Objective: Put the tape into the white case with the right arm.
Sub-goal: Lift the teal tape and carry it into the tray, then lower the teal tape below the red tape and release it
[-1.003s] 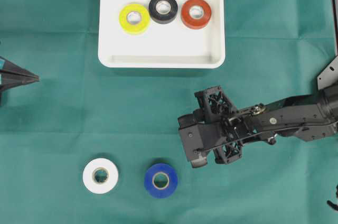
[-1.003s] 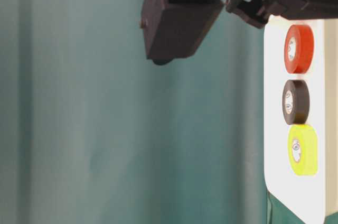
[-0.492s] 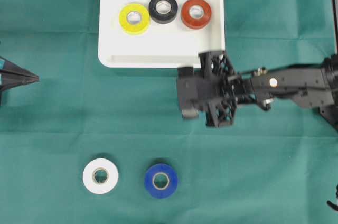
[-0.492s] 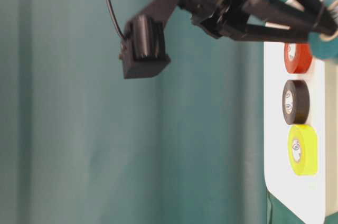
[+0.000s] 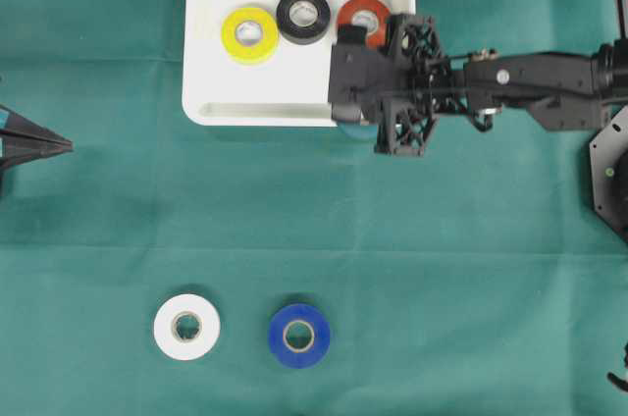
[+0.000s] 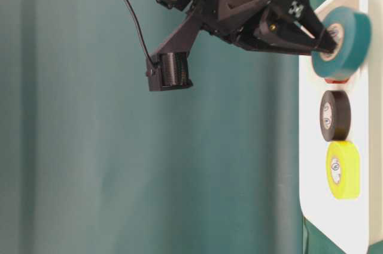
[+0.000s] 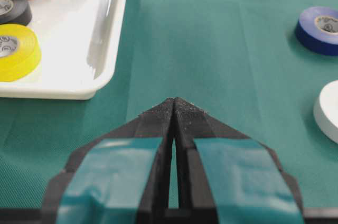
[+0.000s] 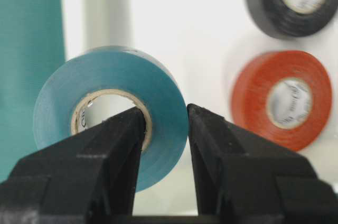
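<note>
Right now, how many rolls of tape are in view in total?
6. Yellow roll, black roll and red roll lie in the white case; teal roll is held by the right gripper above it; white roll and blue roll lie on the cloth.

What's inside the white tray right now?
The white tray holds yellow tape, black tape and red tape. The right arm's fingers cover part of the red one and the tray's corner.
</note>
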`<state>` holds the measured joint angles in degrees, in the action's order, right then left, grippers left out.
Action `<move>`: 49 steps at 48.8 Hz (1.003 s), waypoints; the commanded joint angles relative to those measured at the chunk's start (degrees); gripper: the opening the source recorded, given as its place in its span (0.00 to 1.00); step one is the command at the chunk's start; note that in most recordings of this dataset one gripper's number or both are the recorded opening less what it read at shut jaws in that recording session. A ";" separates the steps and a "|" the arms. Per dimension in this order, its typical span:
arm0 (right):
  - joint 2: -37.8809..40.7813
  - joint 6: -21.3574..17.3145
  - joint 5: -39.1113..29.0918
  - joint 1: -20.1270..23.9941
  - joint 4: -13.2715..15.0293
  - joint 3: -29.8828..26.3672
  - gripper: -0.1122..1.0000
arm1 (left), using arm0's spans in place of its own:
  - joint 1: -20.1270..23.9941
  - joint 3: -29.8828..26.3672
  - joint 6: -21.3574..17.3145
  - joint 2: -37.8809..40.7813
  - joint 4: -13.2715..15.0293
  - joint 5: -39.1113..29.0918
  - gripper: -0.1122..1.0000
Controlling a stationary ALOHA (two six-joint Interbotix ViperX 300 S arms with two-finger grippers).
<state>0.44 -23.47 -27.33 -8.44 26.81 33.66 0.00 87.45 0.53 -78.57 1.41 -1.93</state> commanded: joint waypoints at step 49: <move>-1.76 0.53 -0.26 -4.13 0.26 0.70 0.76 | 0.09 -0.62 0.00 0.44 0.00 0.26 0.10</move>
<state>0.44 -23.03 -27.69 -12.66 26.89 34.98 0.00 87.54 0.44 -78.57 1.41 -1.93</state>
